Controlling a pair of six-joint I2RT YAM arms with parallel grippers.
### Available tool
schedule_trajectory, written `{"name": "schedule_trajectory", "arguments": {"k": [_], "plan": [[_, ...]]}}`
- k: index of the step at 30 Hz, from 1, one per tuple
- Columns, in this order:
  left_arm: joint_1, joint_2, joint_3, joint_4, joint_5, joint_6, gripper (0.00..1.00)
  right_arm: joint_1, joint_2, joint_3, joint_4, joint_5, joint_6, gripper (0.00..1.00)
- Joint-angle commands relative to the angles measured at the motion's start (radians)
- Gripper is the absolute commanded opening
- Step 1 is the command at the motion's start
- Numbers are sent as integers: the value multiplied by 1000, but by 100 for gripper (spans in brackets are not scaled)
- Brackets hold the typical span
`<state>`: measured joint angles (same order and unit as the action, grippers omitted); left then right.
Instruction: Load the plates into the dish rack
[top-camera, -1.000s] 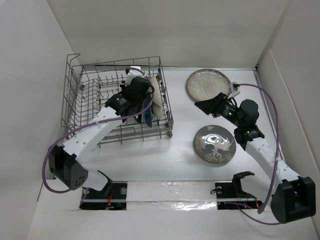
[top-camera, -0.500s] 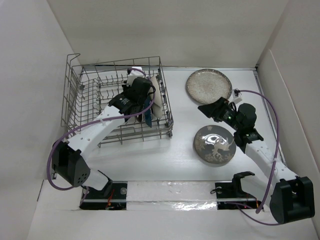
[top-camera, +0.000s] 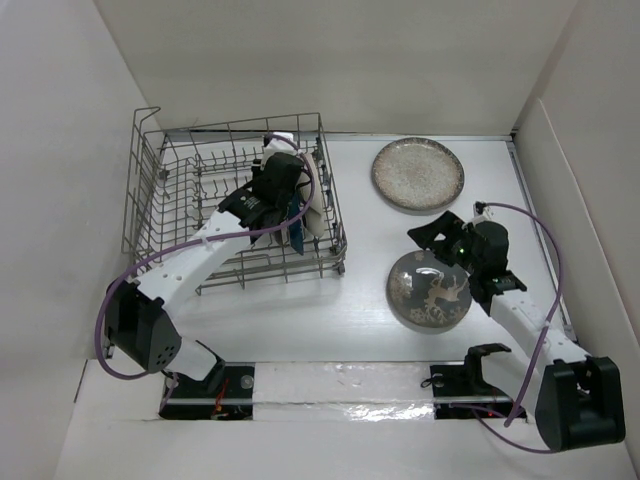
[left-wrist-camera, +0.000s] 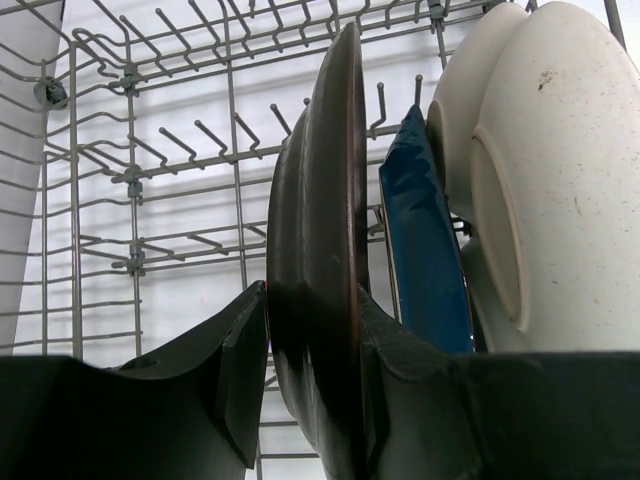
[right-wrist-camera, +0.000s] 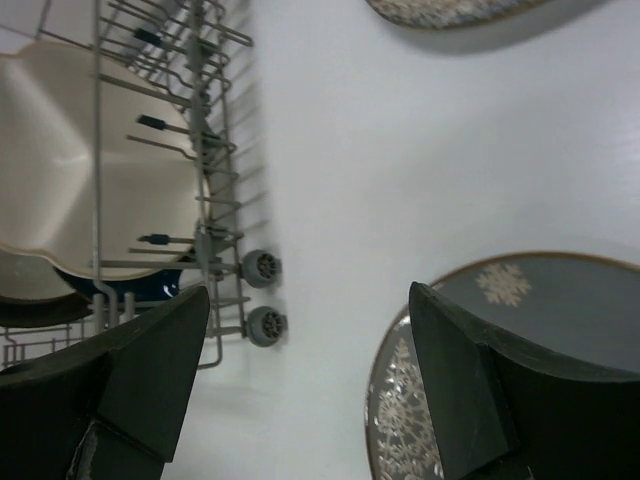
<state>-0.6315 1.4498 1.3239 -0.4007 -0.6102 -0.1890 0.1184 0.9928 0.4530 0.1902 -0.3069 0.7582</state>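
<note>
Wire dish rack (left-wrist-camera: 133, 177) holds glossy dark plate (left-wrist-camera: 320, 250) pinched by left gripper (left-wrist-camera: 313, 310); right gripper (right-wrist-camera: 310, 295) gapes empty.

At least six plates (top-camera: 418, 174), one dish rack (top-camera: 150, 215) — two arms (top-camera: 190, 262).

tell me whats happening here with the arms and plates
The left gripper is inside the dish rack, its fingers either side of a dark-looking plate standing on edge beside a blue dish and a cream plate; whether they grip it is unclear. The right gripper hangs open over the table by the far edge of the deer plate. That and the speckled plate lie flat outside the rack.
</note>
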Motion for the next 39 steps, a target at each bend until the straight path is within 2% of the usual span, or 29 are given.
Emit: {"name": "schedule_trajectory", "arguments": {"k": [1, 5, 8, 10, 16, 21, 23, 26, 29, 33, 39], "plan": [[-8, -14, -18, 34, 150, -1, 28, -5, -60, -17, -86, 64, -40, 85], [-8, 4, -34, 28, 173, -4, 25, -5, -120, -40, -144, 95, -57, 85], [-8, 18, -45, 16, 165, -20, 28, -5, -131, -51, -146, 95, -51, 85], [-8, 23, -51, 8, 158, -32, 41, -5, -128, -53, -138, 91, -49, 85], [-8, 11, -39, 7, 173, -44, 55, -5, -111, -37, -184, 104, -79, 85], [-8, -29, 12, 3, 141, -41, 61, -5, -69, -42, -218, 91, -97, 84], [-8, -74, 34, 16, 127, -43, 67, -5, -43, -63, -201, 65, -92, 83], [-8, -156, 18, 63, 116, -49, 81, -5, 7, -89, -152, 26, -80, 83], [-8, -233, 8, 97, 125, -46, 83, 36, 47, -102, -106, 12, -45, 82], [-8, -311, 18, 117, 148, -41, 83, 116, 105, -99, -60, 67, 12, 82], [-8, -411, -25, 157, 217, -52, 83, 153, 256, -70, 49, 101, 76, 82]]}}
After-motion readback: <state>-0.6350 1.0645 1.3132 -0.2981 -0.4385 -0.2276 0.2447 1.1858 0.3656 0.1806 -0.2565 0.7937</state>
